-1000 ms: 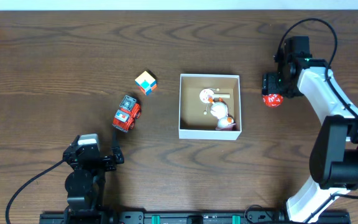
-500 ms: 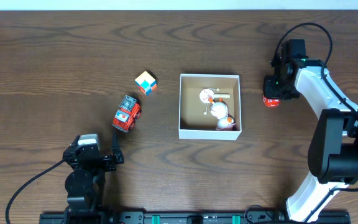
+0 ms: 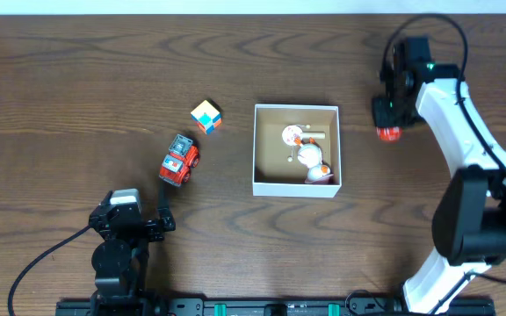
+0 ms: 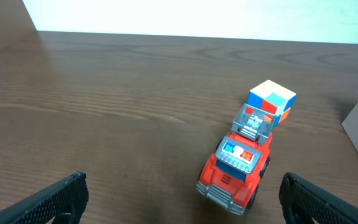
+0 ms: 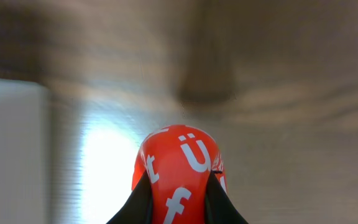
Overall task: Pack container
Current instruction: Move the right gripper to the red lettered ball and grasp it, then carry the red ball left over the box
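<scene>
The container [image 3: 295, 188], a white-walled square box with a tan inside, stands mid-table with white and orange toys [image 3: 310, 158] in it. To its right, my right gripper [image 3: 388, 125] is shut on a red egg-shaped toy [image 3: 388, 134]. In the right wrist view that toy [image 5: 179, 165], red with white letters, is pinched between both black fingers of the gripper [image 5: 178, 208]. My left gripper [image 3: 139, 219] rests open near the front left. In its wrist view the gripper [image 4: 182, 208] holds nothing. A red toy truck [image 4: 235, 168] sits just beyond the fingers [image 4: 61, 199].
A multicoloured cube [image 3: 206, 116] lies left of the container, and the red truck [image 3: 178, 160] sits below it. The cube [image 4: 271, 101] shows behind the truck in the left wrist view. Dark wooden table [image 3: 77, 88] all around.
My right gripper has closed on the red toy and shifted slightly toward the far edge with it. The left arm, truck and cube have not moved.
</scene>
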